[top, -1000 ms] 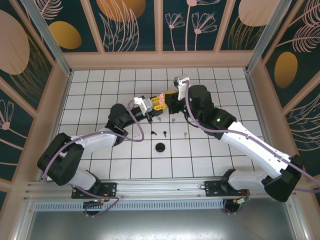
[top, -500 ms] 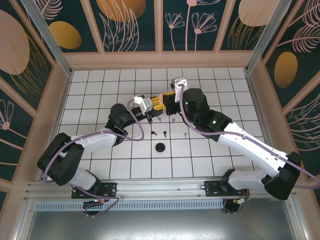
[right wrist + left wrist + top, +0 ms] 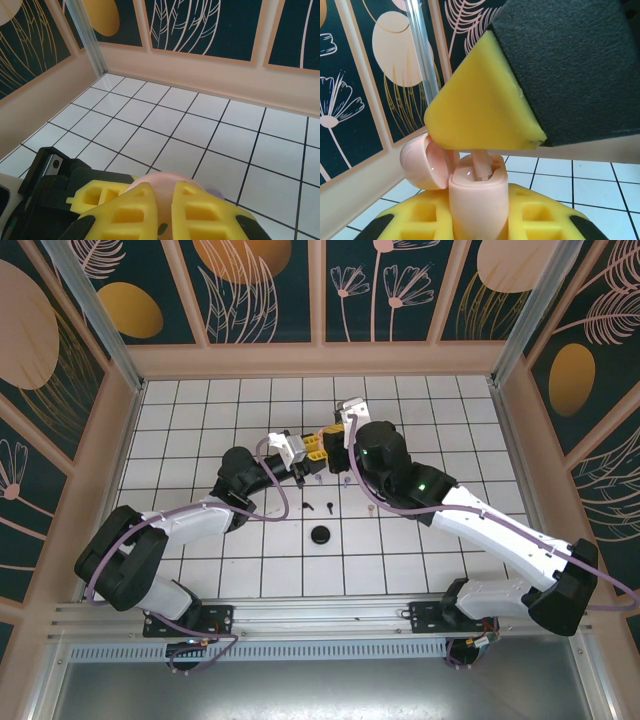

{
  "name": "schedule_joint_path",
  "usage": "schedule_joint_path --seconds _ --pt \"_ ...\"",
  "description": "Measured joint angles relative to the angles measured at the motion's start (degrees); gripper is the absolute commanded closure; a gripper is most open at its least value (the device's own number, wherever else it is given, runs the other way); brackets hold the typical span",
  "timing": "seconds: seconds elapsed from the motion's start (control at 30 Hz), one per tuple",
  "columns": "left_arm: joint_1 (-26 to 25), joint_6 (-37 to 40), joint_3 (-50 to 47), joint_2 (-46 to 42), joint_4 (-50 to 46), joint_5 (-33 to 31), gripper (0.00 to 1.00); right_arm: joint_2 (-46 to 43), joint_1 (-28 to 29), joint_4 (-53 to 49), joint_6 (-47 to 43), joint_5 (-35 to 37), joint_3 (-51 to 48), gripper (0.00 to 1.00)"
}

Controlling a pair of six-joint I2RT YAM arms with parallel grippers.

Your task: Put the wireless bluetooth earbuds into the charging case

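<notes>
Left wrist: we see left gripper (image 3: pixel 477 222) clamping an open pink case (image 3: pixel 476 197), right gripper (image 3: pixel 164 206) pinching a pink earbud (image 3: pixel 482 169) inside it.

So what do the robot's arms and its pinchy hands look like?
The left arm and right arm are white shells between chunky black joints, with a purple cable looping along each. The right one shows tiny green lights. The left gripper and right gripper have bright yellow fingers with square, waffle-like pockets, on black bodies.
</notes>
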Motion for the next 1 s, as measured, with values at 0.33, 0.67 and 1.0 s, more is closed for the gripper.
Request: schedule_joint_path --seconds 0.33,0.67,1.0 --pt "0.0 0.0 0.0 0.0 -0.6 0.0 1.00 0.3 0.0 -0.5 -0.7 0.4 0.2 0.90" --pt "0.0 0.0 0.0 0.0 -0.9 0.1 1.00 1.2 0.3 -3.7 -3.7 0.9 2.1 0.85" --pt "0.0 -0.4 0.0 0.1 -1.0 -0.9 1.00 4.1 1.1 -6.8 -1.2 2.0 5.7 0.60"
